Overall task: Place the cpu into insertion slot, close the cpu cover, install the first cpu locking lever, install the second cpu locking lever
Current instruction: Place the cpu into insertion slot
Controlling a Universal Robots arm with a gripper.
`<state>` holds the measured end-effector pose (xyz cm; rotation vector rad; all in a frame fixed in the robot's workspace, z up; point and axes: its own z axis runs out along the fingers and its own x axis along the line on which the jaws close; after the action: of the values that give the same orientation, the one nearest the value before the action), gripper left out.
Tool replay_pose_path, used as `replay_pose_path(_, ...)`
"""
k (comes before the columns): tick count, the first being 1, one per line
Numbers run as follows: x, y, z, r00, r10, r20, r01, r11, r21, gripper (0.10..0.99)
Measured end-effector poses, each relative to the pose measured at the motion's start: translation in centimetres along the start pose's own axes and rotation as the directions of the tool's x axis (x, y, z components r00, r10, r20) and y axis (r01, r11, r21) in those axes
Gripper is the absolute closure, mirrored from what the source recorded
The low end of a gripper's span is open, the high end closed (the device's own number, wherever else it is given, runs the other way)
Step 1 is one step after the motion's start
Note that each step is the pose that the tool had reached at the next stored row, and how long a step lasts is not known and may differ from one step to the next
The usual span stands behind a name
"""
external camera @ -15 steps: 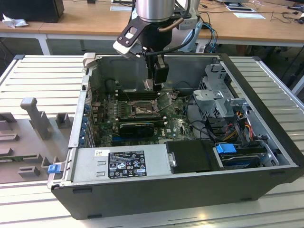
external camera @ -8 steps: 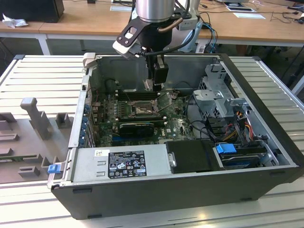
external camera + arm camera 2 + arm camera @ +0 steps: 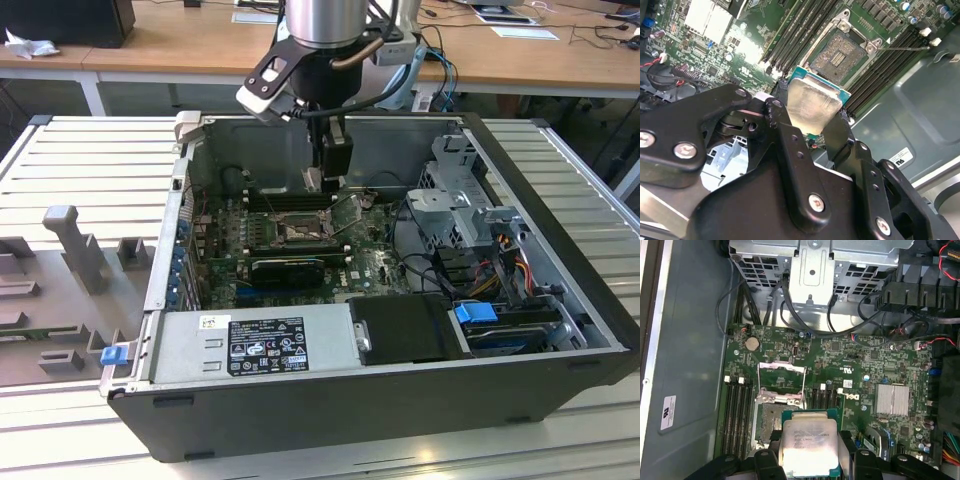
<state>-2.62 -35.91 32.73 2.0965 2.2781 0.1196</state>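
My gripper (image 3: 325,180) hangs inside the open computer case, above the green motherboard (image 3: 370,265). It is shut on the cpu (image 3: 812,102), a square chip with a pale metal top and a green edge, pinched between the two black fingers (image 3: 782,125). The cpu (image 3: 807,442) hovers just off the insertion slot (image 3: 767,422), partly overlapping it in both wrist views. The slot (image 3: 840,55) is bare, with its grey-tan contact field exposed. The cpu cover (image 3: 781,382), a thin silver frame, stands swung open at the slot's far side. A thin metal lever (image 3: 902,48) sticks out beside the slot.
Long black memory slots (image 3: 737,415) flank the socket on both sides. A finned silver heatsink (image 3: 894,400) and loose cables (image 3: 790,315) lie nearby. The power supply (image 3: 255,345) and the drive cage (image 3: 460,210) close in the case's front and the exterior view's right.
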Motion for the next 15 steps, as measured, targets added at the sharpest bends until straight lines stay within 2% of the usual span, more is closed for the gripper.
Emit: replay_pose_path(15,-0.01,-0.03,0.35,0.9988,0.05,0.0042,-0.05,0.9988,-0.001,0.561)
